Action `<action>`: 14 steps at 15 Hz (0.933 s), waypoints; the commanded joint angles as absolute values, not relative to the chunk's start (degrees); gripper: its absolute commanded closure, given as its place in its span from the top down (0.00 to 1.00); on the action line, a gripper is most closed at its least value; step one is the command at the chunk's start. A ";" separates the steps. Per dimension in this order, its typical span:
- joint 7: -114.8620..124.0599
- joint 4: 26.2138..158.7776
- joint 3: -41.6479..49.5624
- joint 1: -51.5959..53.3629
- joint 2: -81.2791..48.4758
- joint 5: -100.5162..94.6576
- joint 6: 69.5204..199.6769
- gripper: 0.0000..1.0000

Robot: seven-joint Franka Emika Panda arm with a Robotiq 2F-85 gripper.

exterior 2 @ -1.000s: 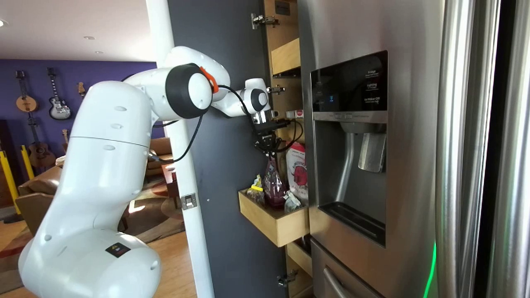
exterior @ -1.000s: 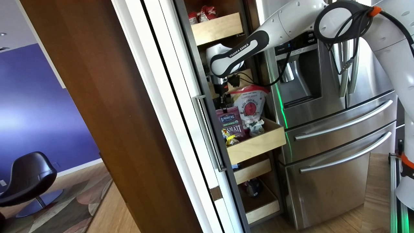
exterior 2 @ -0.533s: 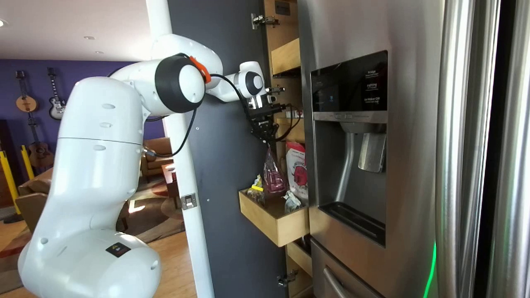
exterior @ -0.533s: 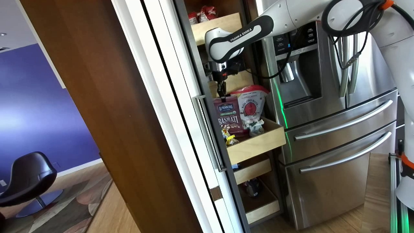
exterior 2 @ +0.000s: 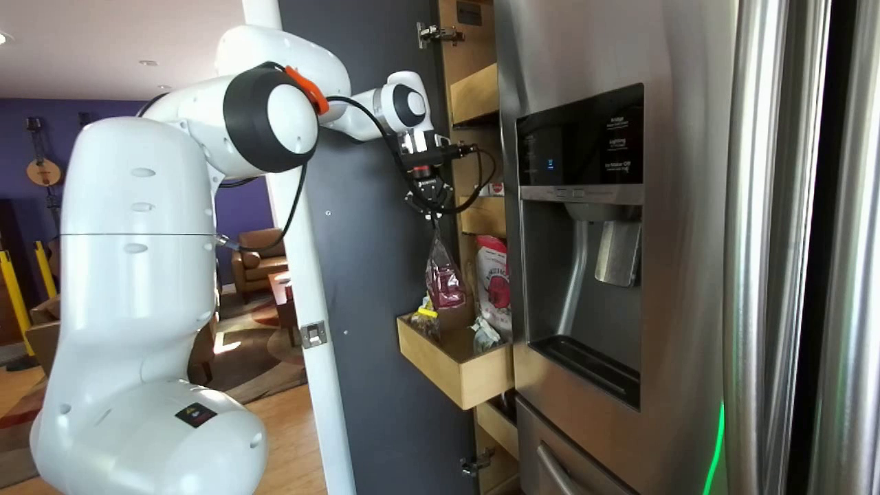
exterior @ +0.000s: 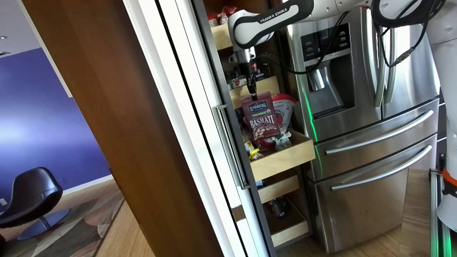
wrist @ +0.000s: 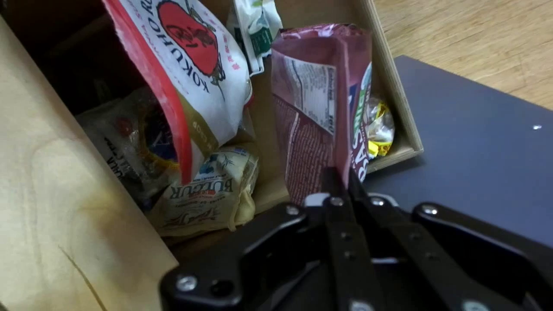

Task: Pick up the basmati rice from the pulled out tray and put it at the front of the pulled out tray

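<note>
The gripper (exterior: 254, 96) has its fingers (wrist: 333, 185) squeezed tight on the top edge of the basmati rice (exterior: 262, 117). The rice bag hangs a bit tilted over the pulled out tray (exterior: 285, 160), with its bottom up off the tray's floor. In an exterior view you can read BASMATI on the front of the rice bag (exterior: 261, 121). In an exterior view the rice bag (exterior 2: 445, 278) looks thin and shiny, seen from its edge. The wrist view shows the back, full of words too tiny to read, and there the fingers cover the spot that they pinch. In an exterior view a red and white bag (exterior: 285, 107) stands in the tray, partly hidden behind the rice; the wrist view lets you read KOKUHO on it, but other words get cut off. Only the wrist view shows a bulgur bag (wrist: 207, 190) and a clear bag (wrist: 125, 138) farther back in the tray, and the clear bag's words are hard to make out. A pale board (wrist: 65, 194) hides the tray's back end there. A small bag with a yellow clip (exterior 2: 426, 313) and a white and green packet (exterior 2: 485, 335) sit inside the tray's front, toward opposite sides. Below the tray, a black thing (exterior: 280, 206) in a low drawer (exterior: 290, 232) is too dark to name.
</note>
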State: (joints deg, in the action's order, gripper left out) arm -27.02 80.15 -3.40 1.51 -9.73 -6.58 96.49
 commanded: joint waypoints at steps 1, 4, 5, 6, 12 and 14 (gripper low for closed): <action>-32.85 80.73 -3.12 0.67 -7.14 -6.88 91.72 0.01; -36.42 80.88 -2.64 0.23 -6.79 -7.56 89.40 0.01; -37.45 81.44 -2.47 0.09 -6.71 -7.88 89.52 0.01; -38.21 81.73 -2.30 0.01 -6.82 -8.36 89.96 0.01; -41.23 83.30 -1.62 -0.53 -7.95 -9.03 89.39 0.01; -41.53 84.05 -1.48 -0.64 -8.23 -8.97 88.82 0.01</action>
